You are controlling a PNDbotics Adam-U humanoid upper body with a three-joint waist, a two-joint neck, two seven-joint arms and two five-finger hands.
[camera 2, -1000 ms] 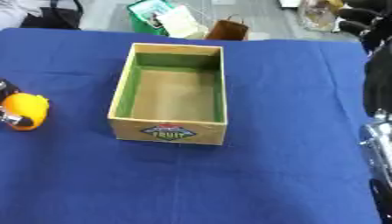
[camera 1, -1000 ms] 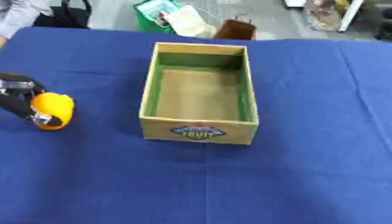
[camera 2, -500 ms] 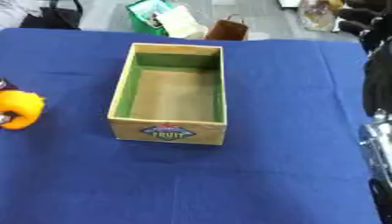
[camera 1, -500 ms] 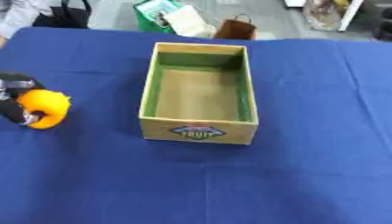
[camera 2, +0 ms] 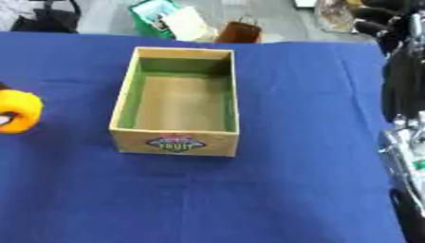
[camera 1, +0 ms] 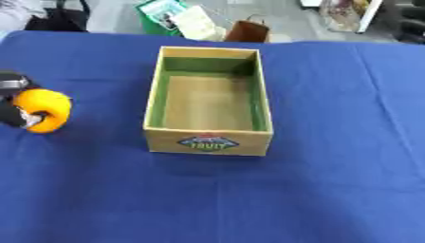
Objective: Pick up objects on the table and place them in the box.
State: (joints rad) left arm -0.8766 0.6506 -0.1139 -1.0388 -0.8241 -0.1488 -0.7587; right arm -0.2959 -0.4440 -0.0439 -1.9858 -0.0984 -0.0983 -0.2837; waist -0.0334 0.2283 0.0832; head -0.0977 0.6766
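A round orange-yellow fruit (camera 1: 43,110) is at the far left of the blue table, held in my left hand (camera 1: 12,102), whose black fingers curl round its left side. It hangs a little above the cloth, left of the box. The cardboard box (camera 1: 207,141) with a green inner lining and a "FRUIT" label stands open in the middle, with nothing inside. My right arm (camera 2: 407,142) shows along the right edge of the right eye view; its black fingers are at the top right.
The blue cloth (camera 1: 315,180) covers the whole table. Beyond the far edge on the floor lie a green bag with papers (camera 1: 170,14) and a brown paper bag (camera 1: 247,31).
My left hand has lifted the orange fruit slightly. The box has not moved.
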